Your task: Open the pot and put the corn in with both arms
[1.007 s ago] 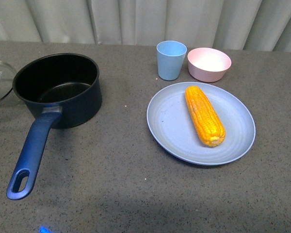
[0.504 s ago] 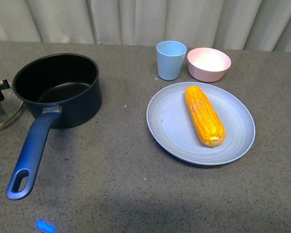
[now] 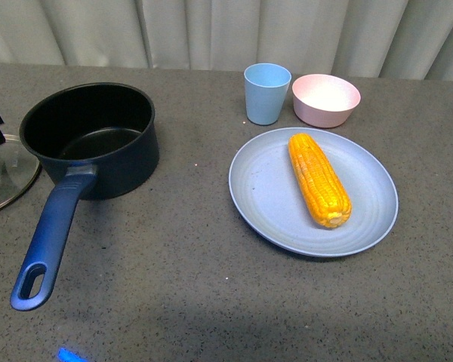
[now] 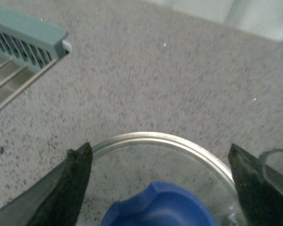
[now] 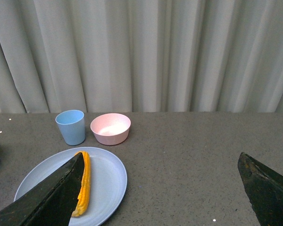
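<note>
The navy pot (image 3: 90, 139) stands open at the left of the table, its long blue handle (image 3: 49, 237) pointing toward me. Its glass lid (image 3: 4, 173) lies flat on the table left of the pot. In the left wrist view the lid's rim (image 4: 179, 143) and blue knob (image 4: 158, 209) sit between the spread fingers of my open left gripper (image 4: 162, 181), which does not hold the knob. The corn (image 3: 318, 179) lies on a blue-grey plate (image 3: 264, 188). My right gripper (image 5: 162, 188) is open and empty, well back from the corn (image 5: 83, 182).
A light blue cup (image 3: 266, 93) and a pink bowl (image 3: 325, 99) stand behind the plate. A teal rack (image 4: 26, 33) lies beyond the lid in the left wrist view. A curtain hangs behind the table.
The glass lid has come down beside the pot and now lies flat on the table. The pot, the corn and the plate have not moved.
</note>
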Action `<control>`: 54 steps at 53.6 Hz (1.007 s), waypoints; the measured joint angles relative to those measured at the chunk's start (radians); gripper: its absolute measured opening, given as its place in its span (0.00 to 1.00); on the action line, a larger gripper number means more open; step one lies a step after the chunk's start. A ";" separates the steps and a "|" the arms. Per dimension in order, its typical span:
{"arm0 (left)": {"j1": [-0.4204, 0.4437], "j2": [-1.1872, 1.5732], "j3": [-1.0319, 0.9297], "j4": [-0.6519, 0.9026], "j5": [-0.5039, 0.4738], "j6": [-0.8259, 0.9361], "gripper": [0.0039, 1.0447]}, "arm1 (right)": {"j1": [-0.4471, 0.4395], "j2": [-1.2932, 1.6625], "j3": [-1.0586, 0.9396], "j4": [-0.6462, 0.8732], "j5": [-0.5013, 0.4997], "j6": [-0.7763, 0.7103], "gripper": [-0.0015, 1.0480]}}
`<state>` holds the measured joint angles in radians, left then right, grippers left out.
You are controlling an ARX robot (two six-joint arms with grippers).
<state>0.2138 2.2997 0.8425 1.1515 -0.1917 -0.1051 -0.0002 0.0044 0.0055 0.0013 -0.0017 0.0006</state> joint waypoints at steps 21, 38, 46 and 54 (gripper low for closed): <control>-0.020 -0.617 -0.340 -0.144 -0.084 -0.006 0.94 | 0.000 0.000 0.000 0.000 0.000 0.000 0.91; -0.048 -0.861 -0.574 0.011 0.352 0.087 0.43 | 0.000 0.000 0.000 0.000 0.000 0.000 0.91; -0.080 -0.967 -0.647 -0.026 0.321 0.094 0.18 | 0.000 0.000 0.000 0.000 0.000 0.000 0.91; -0.108 -1.089 -0.711 -0.086 0.291 0.097 0.04 | 0.000 0.000 0.000 0.000 0.000 0.000 0.91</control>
<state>0.1055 1.2110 0.1310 1.0653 0.0990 -0.0078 -0.0002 0.0044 0.0055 0.0013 -0.0017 0.0006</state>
